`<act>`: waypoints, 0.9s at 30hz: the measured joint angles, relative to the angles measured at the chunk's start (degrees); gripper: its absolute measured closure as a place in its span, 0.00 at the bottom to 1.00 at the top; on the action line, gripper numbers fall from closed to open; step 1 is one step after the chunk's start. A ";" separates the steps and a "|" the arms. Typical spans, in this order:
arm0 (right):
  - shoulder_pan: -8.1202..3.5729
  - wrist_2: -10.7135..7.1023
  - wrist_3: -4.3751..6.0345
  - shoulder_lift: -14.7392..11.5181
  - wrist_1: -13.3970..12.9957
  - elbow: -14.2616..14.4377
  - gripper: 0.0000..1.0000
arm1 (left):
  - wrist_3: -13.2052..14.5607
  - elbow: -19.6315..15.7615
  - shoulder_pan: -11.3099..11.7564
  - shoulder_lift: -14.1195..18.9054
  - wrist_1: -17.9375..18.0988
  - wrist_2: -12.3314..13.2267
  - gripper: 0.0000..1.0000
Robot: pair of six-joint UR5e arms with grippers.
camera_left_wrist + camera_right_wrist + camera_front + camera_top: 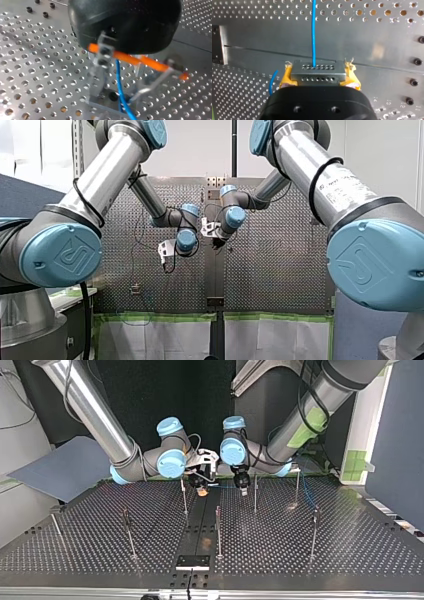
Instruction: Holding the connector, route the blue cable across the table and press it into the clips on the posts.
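Two UR5e arms meet over the middle of the perforated table (pixel 300 560), near its far edge in the top view, with the routing job apparently just begun. The right gripper (pixel 201 491) is closed on the metal connector (pixel 317 72), which is pinched at both ends between yellow pads (pixel 285 76). The connector's long axis lies crosswise to the gripper, and its perforated face points forward.

From that face the blue cable (pixel 313 32) leaves straight ahead, taut and in line with the gripper, crossing the plain strip in the table. In the top view a thin blue line appears to carry on toward the left gripper (pixel 243 491), which hangs close by at that view's right. The left wrist view shows the cable running down beneath that gripper, but whether it is clasped there cannot be told.

One post (pixel 255 494) stands just beside the left gripper, on the side away from the connector. Another post (pixel 184 496) stands just beside the right gripper. Their clips are too small to make out. The next move likely turns on lining the taut span up with the first post, and the connector-holding right arm looks best placed to steer it.
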 joint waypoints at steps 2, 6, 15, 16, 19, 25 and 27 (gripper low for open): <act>-0.07 0.01 0.00 0.00 0.00 0.00 1.00 | 0.02 0.00 0.01 0.28 -0.08 -0.03 0.50; -0.20 0.00 0.00 0.01 0.00 0.00 1.00 | 0.03 0.01 -0.02 0.74 -0.14 -0.33 0.60; -0.33 0.00 0.00 0.00 0.01 0.00 1.00 | 0.11 0.00 -0.54 0.95 -0.44 -0.51 0.87; -0.35 0.01 0.00 0.00 0.02 0.00 1.00 | 0.12 0.00 -0.62 0.96 -0.45 -0.52 0.95; -0.40 0.01 0.00 0.01 0.04 0.00 1.00 | 0.11 -0.01 -0.78 0.98 -0.47 -0.62 1.00; -0.45 -0.03 0.00 -0.04 0.02 0.00 1.00 | 0.04 -0.05 -1.22 1.77 -0.48 -2.70 1.00; -0.49 -0.08 0.00 -0.17 0.04 -0.01 1.00 | 0.02 -0.07 -1.30 2.34 -0.50 -3.12 1.00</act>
